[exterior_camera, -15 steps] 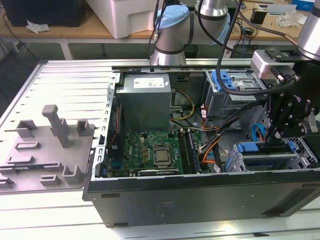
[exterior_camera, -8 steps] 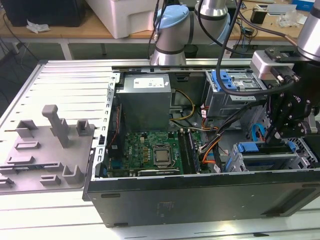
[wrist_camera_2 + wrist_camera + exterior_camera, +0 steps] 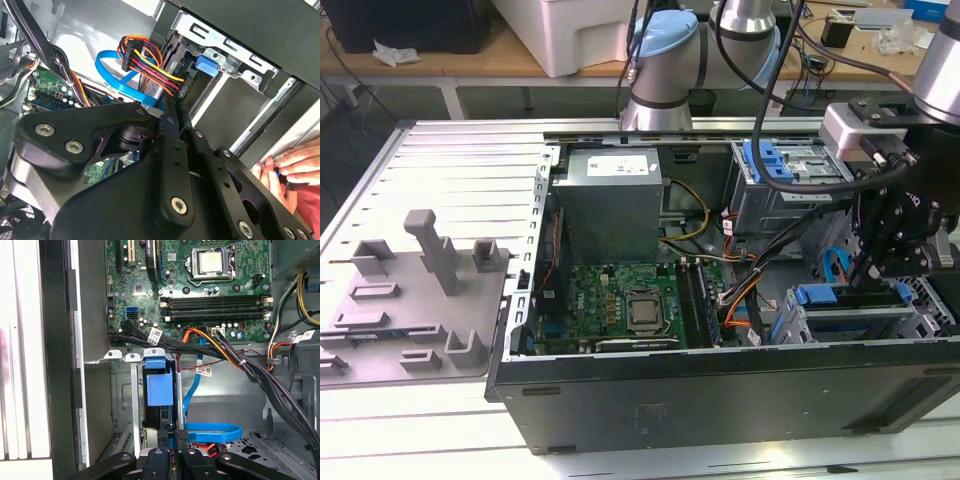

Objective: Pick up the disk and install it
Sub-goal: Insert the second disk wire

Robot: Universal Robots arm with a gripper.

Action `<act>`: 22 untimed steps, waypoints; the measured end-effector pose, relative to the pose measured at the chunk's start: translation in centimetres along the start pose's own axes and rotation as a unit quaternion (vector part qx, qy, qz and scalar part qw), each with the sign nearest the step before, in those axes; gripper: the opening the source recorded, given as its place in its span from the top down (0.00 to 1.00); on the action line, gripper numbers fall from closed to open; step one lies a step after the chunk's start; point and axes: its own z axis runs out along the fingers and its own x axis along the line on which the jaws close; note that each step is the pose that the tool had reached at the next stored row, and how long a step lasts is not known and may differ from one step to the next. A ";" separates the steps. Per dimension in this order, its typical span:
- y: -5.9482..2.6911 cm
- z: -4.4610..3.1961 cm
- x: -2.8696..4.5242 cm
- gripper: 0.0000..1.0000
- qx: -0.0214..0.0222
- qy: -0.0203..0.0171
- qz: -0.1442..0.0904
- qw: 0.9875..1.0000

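Fingers (image 3: 172, 452) of mine look drawn close together in both wrist views, with the thin edge of the disk (image 3: 159, 390) running up from between them. I judge that I am pinching its rear end, though the contact itself is hidden by my own linkage.

From there outward, the disk stands on edge in the metal drive cage (image 3: 122, 405), its blue carrier tab facing the motherboard (image 3: 200, 285). It seems seated in the bay, so the step in hand is letting go.

To do it well, I should keep the carrier square to the cage rails, open my fingers without tugging and not let it tilt.

A blue flat cable (image 3: 210, 431) loops just beside my gripper (image 3: 172, 117), and a bundle of coloured power wires (image 3: 150, 62) hangs near the bay mouth. Both should stay out of the slot.

In the exterior view my gripper (image 3: 880, 270) hangs over the cage at the case's (image 3: 720, 395) front corner, on the exterior view's right.

A person's hands are close by, beyond the case edge, so I must move slowly.
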 end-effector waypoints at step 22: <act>0.00 0.38 0.02 0.52 0.000 0.000 0.000 1.000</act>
